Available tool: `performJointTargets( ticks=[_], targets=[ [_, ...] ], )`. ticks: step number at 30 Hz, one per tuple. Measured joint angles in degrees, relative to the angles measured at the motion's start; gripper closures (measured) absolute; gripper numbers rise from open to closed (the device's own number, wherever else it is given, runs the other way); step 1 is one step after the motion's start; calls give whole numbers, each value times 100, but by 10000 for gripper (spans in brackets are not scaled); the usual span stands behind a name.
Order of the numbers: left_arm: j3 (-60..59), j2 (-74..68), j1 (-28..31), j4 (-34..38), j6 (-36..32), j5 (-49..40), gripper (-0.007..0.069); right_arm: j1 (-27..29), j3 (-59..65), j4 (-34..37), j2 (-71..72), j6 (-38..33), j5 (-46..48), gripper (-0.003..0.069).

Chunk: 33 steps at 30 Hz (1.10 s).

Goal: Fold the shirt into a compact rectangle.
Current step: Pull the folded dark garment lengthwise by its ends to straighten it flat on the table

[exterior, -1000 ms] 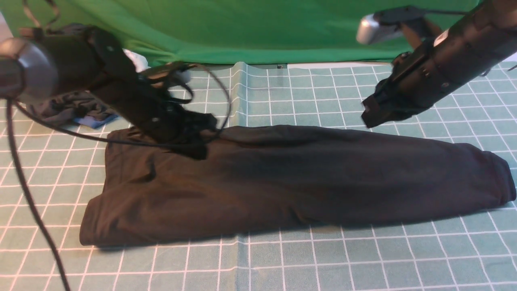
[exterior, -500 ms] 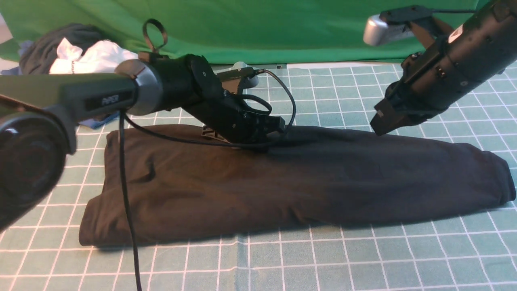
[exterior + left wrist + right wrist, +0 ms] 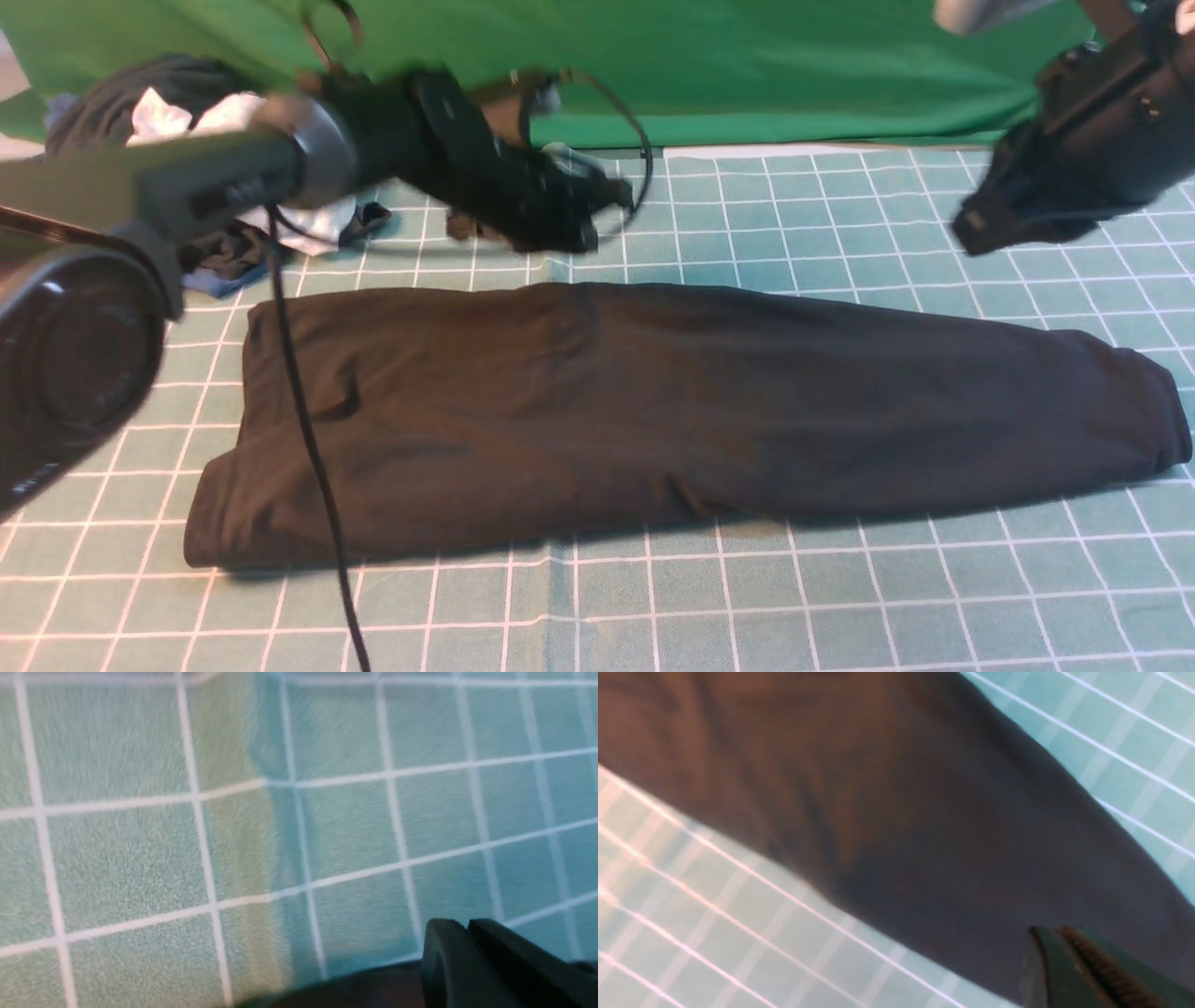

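Note:
The black shirt (image 3: 653,411) lies flat on the green grid mat (image 3: 653,607) as a long folded band running left to right; no print or neck tag shows. My left gripper (image 3: 597,219) hovers above the mat just beyond the shirt's far edge, jaws shut with nothing between them (image 3: 467,926). My right gripper (image 3: 971,233) hangs above the mat beyond the shirt's right part, also shut and empty; in the right wrist view its tips (image 3: 1057,933) float over the dark cloth (image 3: 901,826).
A heap of other clothes, dark and white (image 3: 215,121), sits at the back left on the mat. A green backdrop cloth (image 3: 747,65) closes the far side. The left arm's cable (image 3: 308,448) hangs across the shirt's left part.
My left gripper has moved back from above the shirt's far edge to over the mat. My right gripper has risen and drawn away to the right. The shirt stays put.

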State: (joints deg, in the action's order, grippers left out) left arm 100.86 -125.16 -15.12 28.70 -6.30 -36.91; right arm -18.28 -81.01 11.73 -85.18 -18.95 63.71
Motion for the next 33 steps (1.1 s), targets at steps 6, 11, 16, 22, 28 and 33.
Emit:
performJointTargets(
  ticks=[6, 11, 16, 22, 28, 33],
  targets=[
    [134, 862, 78, -561, -262, -1700, 614, 497, 0, -822, 5, 567, 184, 613],
    [-861, 1872, 25, -1068, -262, -1763, 613, 1392, 0, -925, -68, 736, 184, 569],
    [-2406, 2947, 25, -1350, -173, -1398, 613, 2053, 0, -916, -434, 967, 196, 379],
    [-4226, 3732, 25, -1402, -70, -795, 613, 2220, 0, -760, -1166, 951, 187, 117],
    [-5349, 3778, 25, -1825, 298, -164, 613, 2220, 0, -730, -1941, 951, 155, 76],
    [-5543, 3690, 25, -2325, 1073, 366, 613, 2220, 0, -630, -2467, 945, -27, 75]
  ],
)
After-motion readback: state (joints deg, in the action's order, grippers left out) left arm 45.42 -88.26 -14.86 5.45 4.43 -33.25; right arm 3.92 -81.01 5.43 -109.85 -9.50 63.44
